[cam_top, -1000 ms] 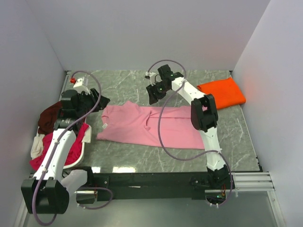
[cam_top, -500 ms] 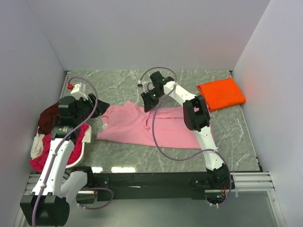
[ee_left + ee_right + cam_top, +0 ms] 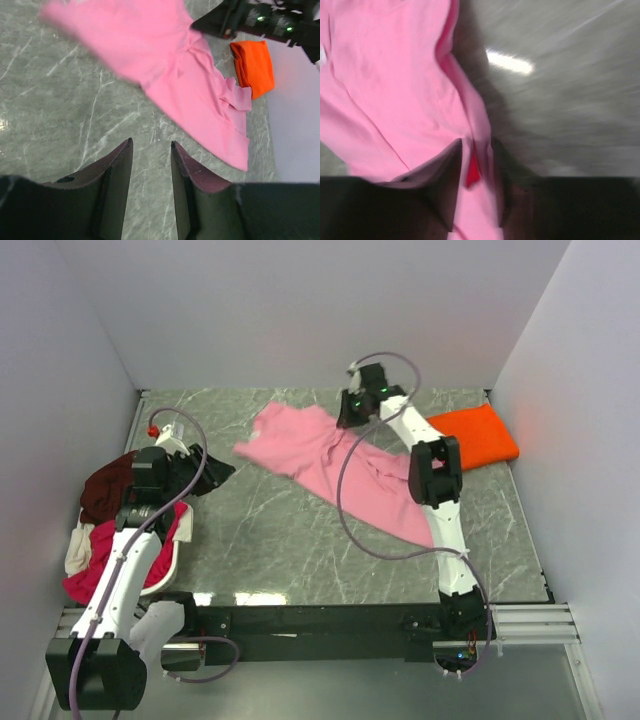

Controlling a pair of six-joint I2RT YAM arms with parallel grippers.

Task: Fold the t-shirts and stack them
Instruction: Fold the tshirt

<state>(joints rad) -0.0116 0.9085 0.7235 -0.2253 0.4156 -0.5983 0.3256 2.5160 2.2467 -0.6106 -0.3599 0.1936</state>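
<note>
Pink t-shirt [image 3: 300, 445] pulled rearward, right hand [image 3: 476, 150] gripping

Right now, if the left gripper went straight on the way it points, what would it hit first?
Probably the pink t-shirt, well ahead of its open fingers, though depth is unclear.

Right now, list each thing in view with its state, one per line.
pink t-shirt: unfolded, one edge pinched, trailing diagonally across the table.
orange t-shirt: folded, flat at the far right corner.
heap of shirts at left: crumpled, unfolded.
left fingers: open, empty.
right fingers: shut on the pink t-shirt.
</note>
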